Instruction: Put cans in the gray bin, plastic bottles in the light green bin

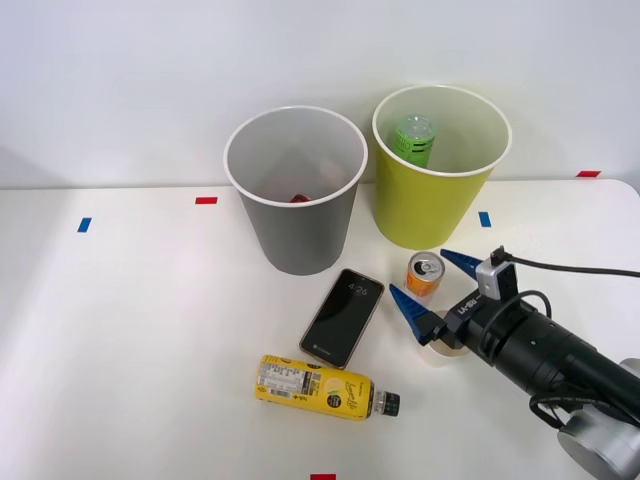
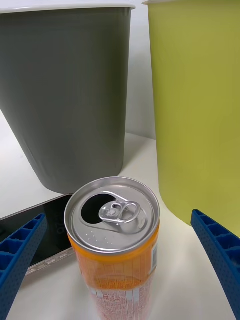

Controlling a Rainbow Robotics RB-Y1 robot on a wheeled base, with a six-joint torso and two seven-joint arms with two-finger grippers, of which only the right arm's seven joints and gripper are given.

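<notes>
An orange can (image 1: 425, 275) with a silver pull-tab top stands upright on the table in front of the light green bin (image 1: 432, 205). My right gripper (image 1: 432, 283) is open, its blue fingers either side of the can without touching it. In the wrist view the can (image 2: 117, 250) sits between the fingertips (image 2: 20, 255). The gray bin (image 1: 296, 225) stands left of the green one, with something red at its bottom. A green ribbed bottle (image 1: 414, 140) rests inside the light green bin. A yellow-labelled bottle (image 1: 325, 387) with a black cap lies on its side near the front.
A black smartphone (image 1: 343, 317) lies flat between the gray bin and the yellow bottle, just left of the can. A small white cup (image 1: 443, 348) sits partly under my wrist. Both bins (image 2: 70, 100) rise close behind the can.
</notes>
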